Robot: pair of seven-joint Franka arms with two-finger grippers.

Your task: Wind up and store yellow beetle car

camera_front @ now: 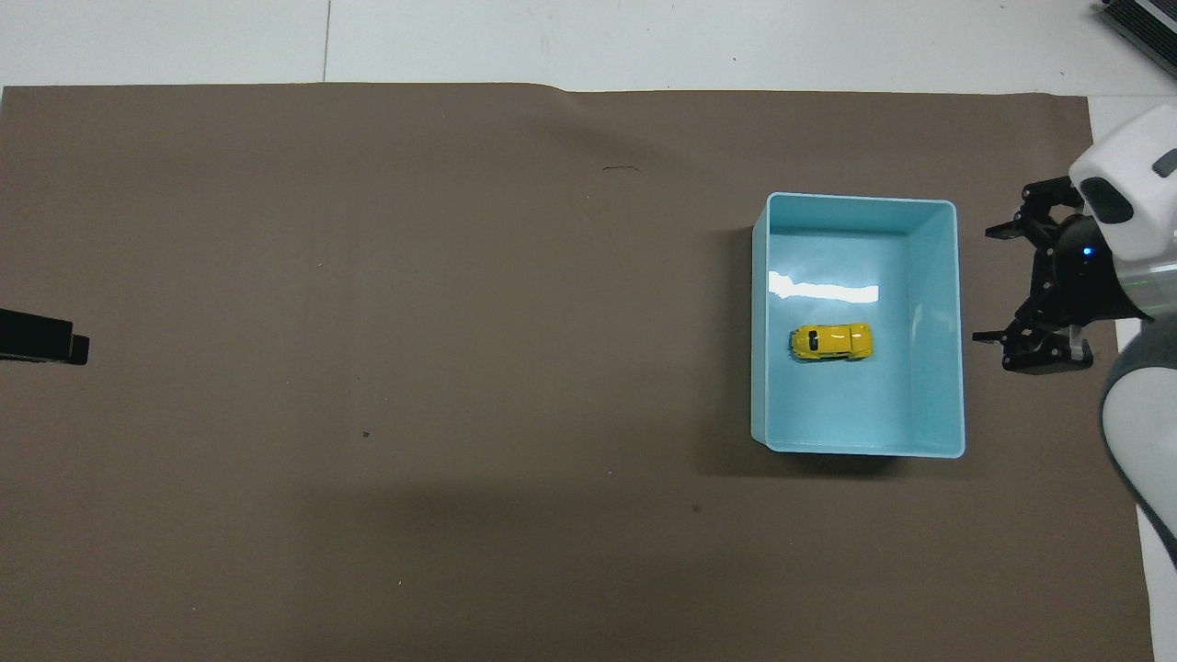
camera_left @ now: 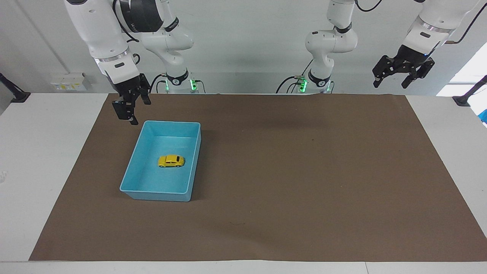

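Brown paper covers my desk [camera_left: 289, 213] almost from edge to edge. My right gripper [camera_left: 130, 107] hangs over the paper just off the corner of the light blue tray [camera_left: 195, 160], jaws spread wide, holding and touching nothing. My left gripper [camera_left: 395, 78] waits raised at the left arm's end of the desk, jaws also wide and empty. My yellow beetle car [camera_left: 171, 161] sits on its wheels mid-tray, bright yellow, rounded body, dark windows, black wheels, lying crosswise.
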